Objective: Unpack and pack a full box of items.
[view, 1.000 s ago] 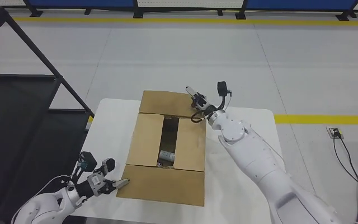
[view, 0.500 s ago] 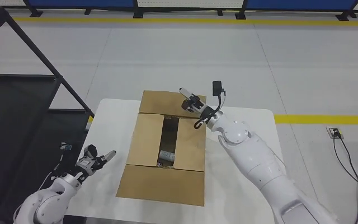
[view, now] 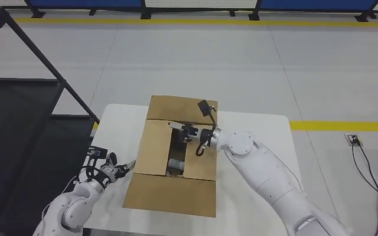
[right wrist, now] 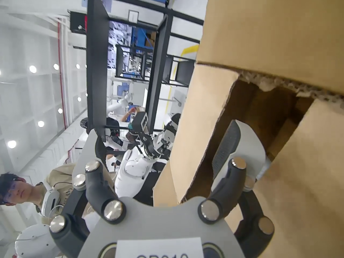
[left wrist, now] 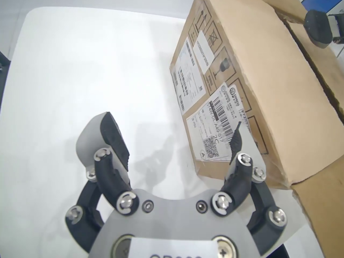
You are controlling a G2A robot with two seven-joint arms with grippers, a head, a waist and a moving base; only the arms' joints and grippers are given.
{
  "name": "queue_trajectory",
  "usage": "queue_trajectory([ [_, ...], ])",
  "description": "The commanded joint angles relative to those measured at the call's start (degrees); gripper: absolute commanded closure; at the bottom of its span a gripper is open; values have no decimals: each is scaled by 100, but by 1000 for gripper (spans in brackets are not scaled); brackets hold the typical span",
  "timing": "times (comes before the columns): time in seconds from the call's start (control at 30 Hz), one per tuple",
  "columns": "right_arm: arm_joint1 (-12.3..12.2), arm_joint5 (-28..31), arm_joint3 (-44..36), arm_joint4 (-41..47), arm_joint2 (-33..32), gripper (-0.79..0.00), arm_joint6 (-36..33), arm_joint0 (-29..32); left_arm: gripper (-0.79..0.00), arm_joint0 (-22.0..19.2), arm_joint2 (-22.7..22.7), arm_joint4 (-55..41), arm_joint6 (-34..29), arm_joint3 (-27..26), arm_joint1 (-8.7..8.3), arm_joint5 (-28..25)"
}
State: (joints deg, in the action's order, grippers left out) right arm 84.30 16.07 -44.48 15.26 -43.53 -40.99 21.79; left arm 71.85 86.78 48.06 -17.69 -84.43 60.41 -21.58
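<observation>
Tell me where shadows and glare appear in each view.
Left wrist view: the left gripper casts a soft grey shadow on the table beside the box. Right wrist view: lamps glare as white spots, and the box's inside is dark. Top view: the light is even, and the gap between the flaps is dark.

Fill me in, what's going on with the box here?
The robot is working on a cardboard box on the white table. Its right gripper is at the gap between the top flaps, fingers open on either side of one flap's edge. The left gripper, also open, hovers beside the box's near corner. A can-like item lies inside.
</observation>
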Motion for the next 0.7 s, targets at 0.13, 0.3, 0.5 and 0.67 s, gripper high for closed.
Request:
queue_trajectory([
  [0.13, 137, -175, 26, -170, 200, -785, -143, -82, -785, 153, -7, 6, 77, -156, -1, -71],
  [0.3, 277, -318, 208, -267, 356, -785, -229, -205, -785, 283, 22, -1, 103, -315, -6, -102],
  [0.5, 448, -343, 490, -288, 487, -785, -338, -342, -785, 364, 50, 37, 144, -366, -10, -91],
  [0.67, 559, -161, 689, -5, 422, -785, -494, -418, -785, 428, 234, -45, 261, -374, -24, -37],
])
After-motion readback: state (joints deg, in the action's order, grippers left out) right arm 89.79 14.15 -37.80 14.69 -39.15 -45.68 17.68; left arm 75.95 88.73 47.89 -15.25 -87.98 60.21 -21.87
